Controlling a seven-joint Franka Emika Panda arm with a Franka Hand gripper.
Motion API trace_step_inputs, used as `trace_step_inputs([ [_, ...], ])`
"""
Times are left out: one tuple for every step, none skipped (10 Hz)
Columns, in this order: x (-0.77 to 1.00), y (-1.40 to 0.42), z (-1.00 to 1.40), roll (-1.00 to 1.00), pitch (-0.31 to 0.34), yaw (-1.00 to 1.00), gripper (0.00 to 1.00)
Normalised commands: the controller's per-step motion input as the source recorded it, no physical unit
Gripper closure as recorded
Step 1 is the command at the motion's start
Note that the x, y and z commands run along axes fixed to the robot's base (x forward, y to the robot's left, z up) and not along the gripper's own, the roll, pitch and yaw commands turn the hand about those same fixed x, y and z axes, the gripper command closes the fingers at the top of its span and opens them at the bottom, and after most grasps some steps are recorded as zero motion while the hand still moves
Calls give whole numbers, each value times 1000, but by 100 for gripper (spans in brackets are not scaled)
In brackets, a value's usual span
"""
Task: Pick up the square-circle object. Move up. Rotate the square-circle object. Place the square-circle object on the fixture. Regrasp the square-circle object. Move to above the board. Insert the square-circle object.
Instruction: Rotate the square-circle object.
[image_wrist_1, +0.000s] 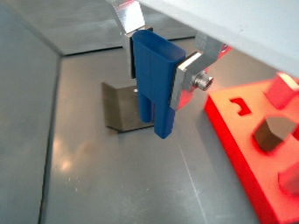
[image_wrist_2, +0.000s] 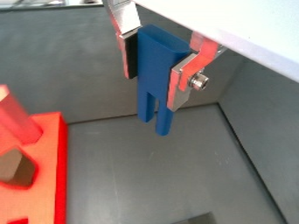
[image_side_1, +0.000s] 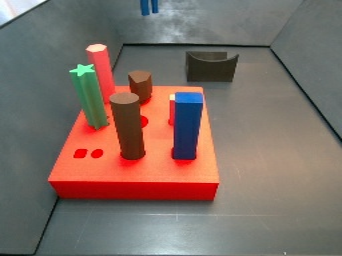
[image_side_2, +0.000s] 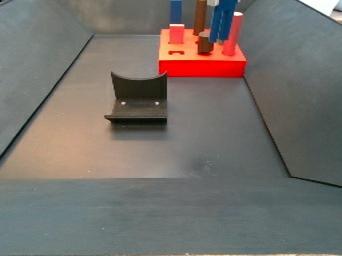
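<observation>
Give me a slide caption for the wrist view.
Two-finger gripper holding slim dark blue peg upright above dark fixture, beside red board.

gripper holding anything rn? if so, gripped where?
Yes. The gripper is shut on the square-circle object, clamping its upper end in both wrist views; the forked lower end hangs free above the floor.

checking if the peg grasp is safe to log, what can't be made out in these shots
- Pincer: in both side views it lies above the top edge; only the peg's tip shows in one.
- Fixture: in a wrist view partly behind the peg.
- Board: holes in a side view too small, hidden behind the tall pegs.
</observation>
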Motion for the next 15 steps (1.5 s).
trace_step_inputs([
  [3,5,3,-53,44,-1000,100],
  [4,6,4,-63,52,-1000,100],
  [4,6,5,-72,60,-1000,100],
  [5,6,6,-91,75,-1000,100],
  [6,7,7,-113,92,-1000,100],
  [8,7,9,-120,97,-800,100],
  [10,8,10,-120,96,-556,100],
  [12,8,13,-120,94,-319,100],
  [13,8,14,-119,93,-212,100],
  [0,0,-1000,-119,92,-163,100],
  [8,1,-1000,-119,76,-103,100],
  [22,2,-1000,-121,34,-79,100],
  [23,3,-1000,-131,-2,-63,100],
  [22,4,-1000,-137,-17,-57,100],
  [22,6,-1000,-148,-29,-49,100],
])
